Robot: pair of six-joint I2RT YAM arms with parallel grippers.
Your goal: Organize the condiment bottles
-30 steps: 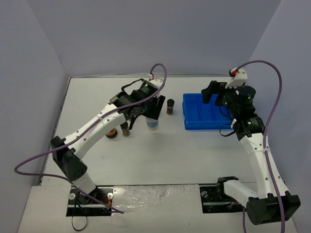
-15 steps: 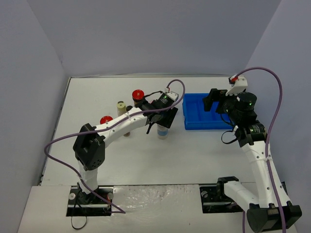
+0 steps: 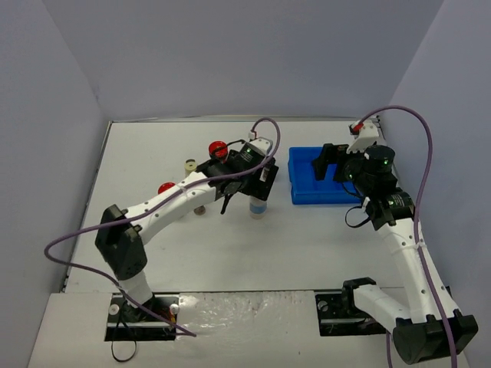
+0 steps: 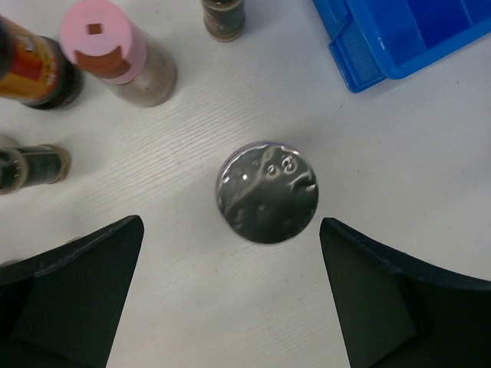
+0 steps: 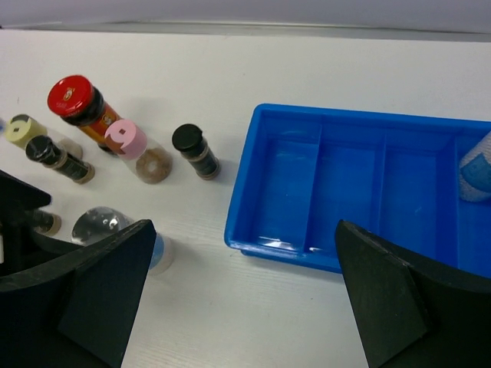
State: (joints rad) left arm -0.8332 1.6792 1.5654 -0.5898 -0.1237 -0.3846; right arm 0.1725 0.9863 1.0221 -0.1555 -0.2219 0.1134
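Note:
A silver-lidded, blue-labelled jar [image 4: 267, 192] stands upright on the table just left of the blue tray [image 4: 430, 31]. My left gripper [image 4: 230, 261] hovers above the jar, open, its fingers apart from the lid. In the top view the jar [image 3: 258, 207] sits below the left gripper [image 3: 253, 184]. My right gripper [image 5: 245, 253] is open and empty over the tray's near edge [image 5: 353, 176]. Another blue-labelled jar [image 5: 477, 169] lies in the tray's right compartment. A red-lidded sauce bottle [image 5: 74, 98], a pink-capped jar [image 5: 125, 136], a cream jar [image 5: 23, 129] and black-capped jars [image 5: 188, 139] cluster to the left.
A second red-lidded bottle [image 3: 165, 188] stands by the left arm's forearm. A tiny dark jar [image 4: 31, 165] lies close to the left finger [image 4: 77, 284]. The tray's other compartments [image 5: 414, 192] hold nothing. Grey walls close the table's far and side edges.
The left gripper carried the silver-lidded jar rightward toward the tray, set it down and opened off it. The right gripper drifted slightly left over the tray.

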